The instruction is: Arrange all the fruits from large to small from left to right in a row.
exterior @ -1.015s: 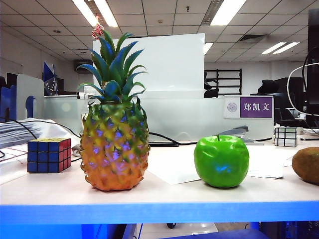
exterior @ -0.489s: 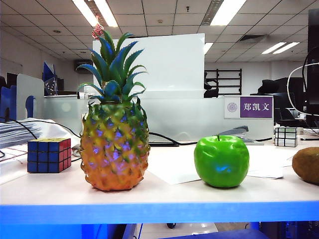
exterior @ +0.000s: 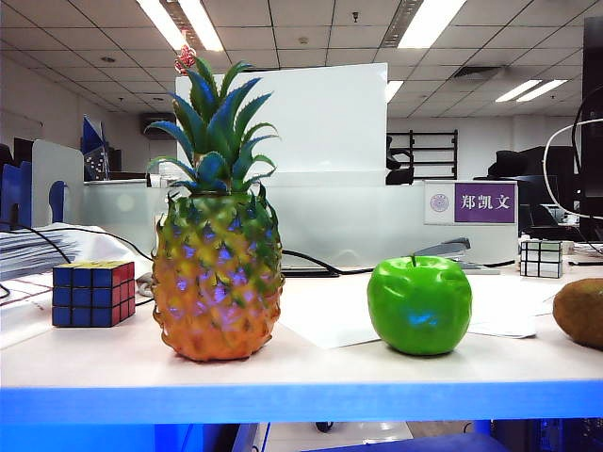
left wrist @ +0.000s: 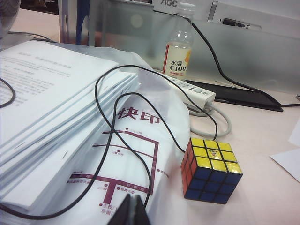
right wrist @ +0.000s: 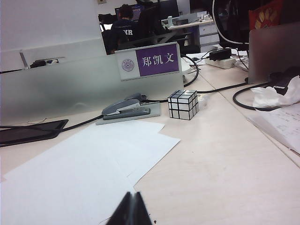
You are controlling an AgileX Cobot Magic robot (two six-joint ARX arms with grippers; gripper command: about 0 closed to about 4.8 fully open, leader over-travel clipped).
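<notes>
The pineapple [exterior: 218, 282] is standing near the front edge of the surface [exterior: 320, 372], toward its left side. The apple [exterior: 419, 306] is sitting to its right, well apart, also near the front edge. The kiwi [exterior: 579, 312] is lying at the right edge, partly out of the picture. So the fruits are already going from big to small, left to right, and the row looks done.

The left tool [left wrist: 133, 213] is clenched and holding nothing. It is held level, short of the papers [left wrist: 42, 117] and the cube [left wrist: 210, 170], far from the fruits. The right tool [right wrist: 131, 211] is clenched and empty too, held level, short of the white sheet [right wrist: 84, 164], with the silver cube [right wrist: 183, 104] far ahead of it.

The best thing now is to leave the fruits alone. If a tool is going near them, it should be going slowly and staying high, because the tall pineapple could tip over.
</notes>
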